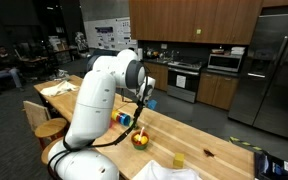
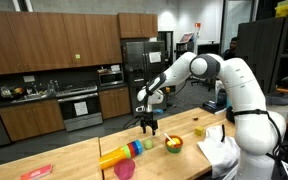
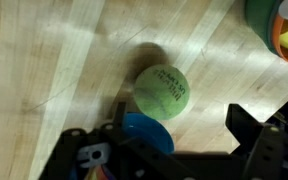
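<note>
In the wrist view a green tennis ball (image 3: 162, 92) lies on the pale wooden table (image 3: 54, 60), just ahead of my gripper (image 3: 174, 135). The gripper is open, with nothing between its dark fingers (image 3: 246, 128). A blue round piece (image 3: 144, 130) shows just below the ball, beside the left finger; I cannot tell what it is. In both exterior views the gripper (image 1: 144, 101) (image 2: 149, 123) hangs a little above the tabletop, pointing down.
An orange and green bowl (image 3: 284, 25) (image 1: 141, 139) (image 2: 172, 144) sits close to the ball. A row of nested coloured cups (image 2: 124, 155) (image 1: 124, 118), a pink bowl (image 2: 124, 169), a yellow block (image 2: 197, 130) (image 1: 178, 160) and a white cloth (image 2: 216, 150) also lie on the table.
</note>
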### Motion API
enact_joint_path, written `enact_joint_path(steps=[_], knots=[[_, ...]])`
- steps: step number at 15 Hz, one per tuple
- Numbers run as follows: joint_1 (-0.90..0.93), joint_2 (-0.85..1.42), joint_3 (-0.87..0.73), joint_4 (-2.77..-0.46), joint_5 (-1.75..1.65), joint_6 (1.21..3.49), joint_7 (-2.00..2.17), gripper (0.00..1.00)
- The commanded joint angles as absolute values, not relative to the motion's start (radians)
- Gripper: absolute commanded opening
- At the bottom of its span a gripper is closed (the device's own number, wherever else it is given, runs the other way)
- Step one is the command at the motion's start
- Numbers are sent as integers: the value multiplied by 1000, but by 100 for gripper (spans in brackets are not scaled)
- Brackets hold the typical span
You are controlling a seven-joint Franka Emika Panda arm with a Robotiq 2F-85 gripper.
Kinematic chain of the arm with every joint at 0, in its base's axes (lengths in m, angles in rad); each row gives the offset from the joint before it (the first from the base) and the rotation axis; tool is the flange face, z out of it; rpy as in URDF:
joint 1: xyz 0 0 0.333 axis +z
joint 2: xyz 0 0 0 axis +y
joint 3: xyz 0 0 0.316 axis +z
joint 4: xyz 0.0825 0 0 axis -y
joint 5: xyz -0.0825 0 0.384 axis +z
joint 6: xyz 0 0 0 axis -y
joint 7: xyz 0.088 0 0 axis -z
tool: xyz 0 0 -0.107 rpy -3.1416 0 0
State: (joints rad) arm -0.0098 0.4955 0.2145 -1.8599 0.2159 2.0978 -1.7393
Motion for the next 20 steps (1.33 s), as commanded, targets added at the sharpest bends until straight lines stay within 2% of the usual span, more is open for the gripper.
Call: enact_joint_path(steps=[1, 7, 20], knots=[[-7, 496, 212, -1858, 217, 2096, -1740, 100], [10, 528, 222, -1845, 217, 2121, -1744, 100], [104, 556, 242, -1969, 209, 2496, -1375, 100]])
